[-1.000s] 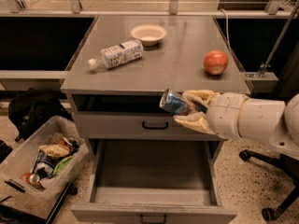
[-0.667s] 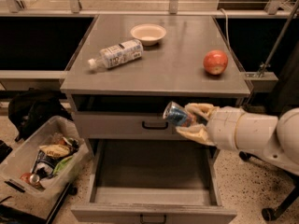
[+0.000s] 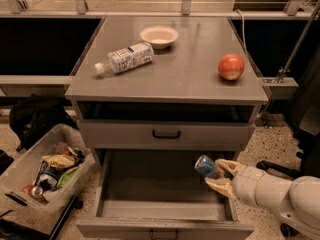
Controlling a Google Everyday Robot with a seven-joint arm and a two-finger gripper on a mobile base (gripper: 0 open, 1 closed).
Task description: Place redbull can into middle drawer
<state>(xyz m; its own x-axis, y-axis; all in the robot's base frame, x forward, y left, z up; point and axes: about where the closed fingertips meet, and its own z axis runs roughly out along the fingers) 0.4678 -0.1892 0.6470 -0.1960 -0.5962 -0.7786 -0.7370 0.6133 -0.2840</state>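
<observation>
In the camera view we see the cream-coloured two-finger gripper [image 3: 216,176] clamped on the small slim blue-and-silver redbull can [image 3: 204,165]. The can is tilted and seems to hang above the right side of the wide grey metal middle drawer [image 3: 145,189], which stands pulled out. We cannot read its print, nor the white label of the clear plastic bottle [image 3: 125,59] lying on the cabinet top.

Lab cabinet [image 3: 185,71], hand [image 3: 215,175] holding can [image 3: 204,166] over drawer [image 3: 150,186]
</observation>
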